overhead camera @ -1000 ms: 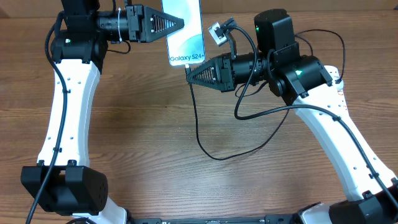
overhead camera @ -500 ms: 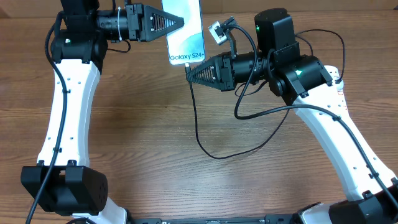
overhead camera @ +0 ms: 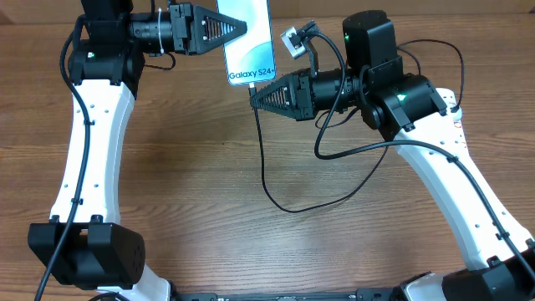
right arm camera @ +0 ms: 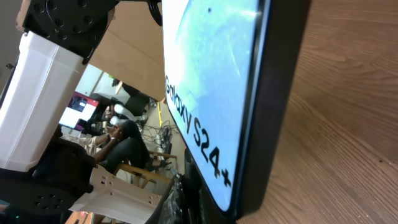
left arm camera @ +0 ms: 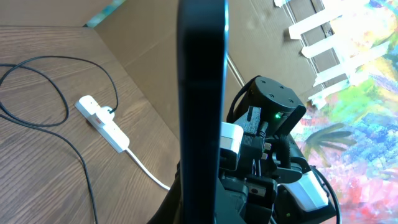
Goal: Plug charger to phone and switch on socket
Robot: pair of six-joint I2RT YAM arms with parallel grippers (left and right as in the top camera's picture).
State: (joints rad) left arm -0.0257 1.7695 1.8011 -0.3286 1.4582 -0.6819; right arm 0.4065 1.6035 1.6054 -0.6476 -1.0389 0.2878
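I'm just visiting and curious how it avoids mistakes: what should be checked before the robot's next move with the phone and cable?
1. Phone clamped in the left hand: ok.
2. Right hand at the phone's bottom edge, with the charger trailing from its tip: ok.
3. Connector seated in the phone's port: cannot tell, the spot is hidden.
4. Charger has slack, looping loosely over the table: ok.
5. Socket switched on: cannot tell, too small in the left wrist view.
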